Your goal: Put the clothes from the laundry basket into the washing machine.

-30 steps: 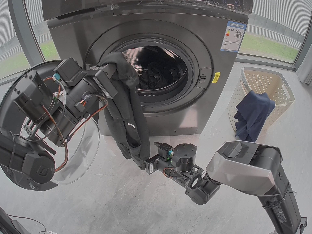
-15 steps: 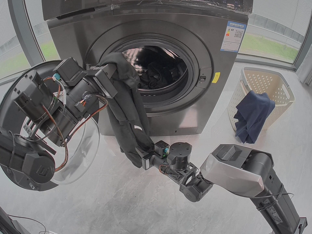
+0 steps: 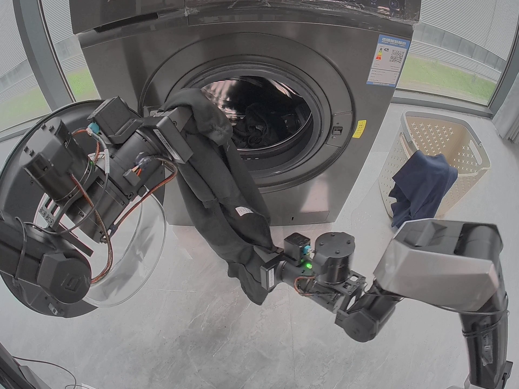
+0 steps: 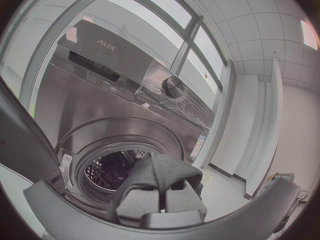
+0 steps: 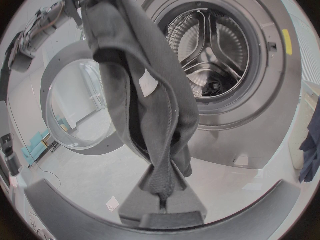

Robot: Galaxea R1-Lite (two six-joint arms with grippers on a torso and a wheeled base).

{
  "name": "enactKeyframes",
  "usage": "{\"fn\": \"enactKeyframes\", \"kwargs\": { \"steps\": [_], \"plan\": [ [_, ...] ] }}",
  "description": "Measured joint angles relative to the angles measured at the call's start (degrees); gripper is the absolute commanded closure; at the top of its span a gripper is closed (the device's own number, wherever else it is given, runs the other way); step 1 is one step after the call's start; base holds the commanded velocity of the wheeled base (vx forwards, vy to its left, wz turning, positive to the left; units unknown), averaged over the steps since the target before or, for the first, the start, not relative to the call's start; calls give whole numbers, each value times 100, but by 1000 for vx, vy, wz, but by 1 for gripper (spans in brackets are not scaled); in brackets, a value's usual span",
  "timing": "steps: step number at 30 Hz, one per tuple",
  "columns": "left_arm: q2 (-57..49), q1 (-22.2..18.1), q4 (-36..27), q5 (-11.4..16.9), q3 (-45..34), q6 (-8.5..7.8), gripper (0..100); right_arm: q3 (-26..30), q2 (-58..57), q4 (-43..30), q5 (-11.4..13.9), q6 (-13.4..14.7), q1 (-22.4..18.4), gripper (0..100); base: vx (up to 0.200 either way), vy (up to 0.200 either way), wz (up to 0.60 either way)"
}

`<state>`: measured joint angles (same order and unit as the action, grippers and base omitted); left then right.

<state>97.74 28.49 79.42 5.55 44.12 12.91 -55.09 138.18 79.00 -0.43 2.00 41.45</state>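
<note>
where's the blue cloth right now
In the head view, the blue cloth hangs over the near rim of the laundry basket, which stands right of the washing machine.

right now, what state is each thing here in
washing machine door: swung open
drum: dark clothes lying inside
dark grey garment: hanging outside drum, held at both ends
left gripper: jaws shut on the garment
right gripper: jaws shut on the garment
laundry basket: upright, navy garment draped over rim

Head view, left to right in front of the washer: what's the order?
washer door, open → left hand → dark garment, held by both hands → right hand → laundry basket with a blue garment draped over its rim.
</note>
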Motion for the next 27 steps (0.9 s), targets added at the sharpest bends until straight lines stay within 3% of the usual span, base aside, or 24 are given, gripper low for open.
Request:
{"fn": "enactKeyframes", "kwargs": {
  "steps": [5,16,27],
  "plan": [
    [-4,-143,1,0,-18,-5,100,807,-929,21,2,2,-195,100,0,0,0],
    [-30,-464,69,0,-71,-2,100,1827,-2120,73,10,2,-612,100,0,0,0],
    [-157,-523,250,13,-101,-2,100,1773,-2249,232,122,0,-914,100,0,0,0]
  ]
}}
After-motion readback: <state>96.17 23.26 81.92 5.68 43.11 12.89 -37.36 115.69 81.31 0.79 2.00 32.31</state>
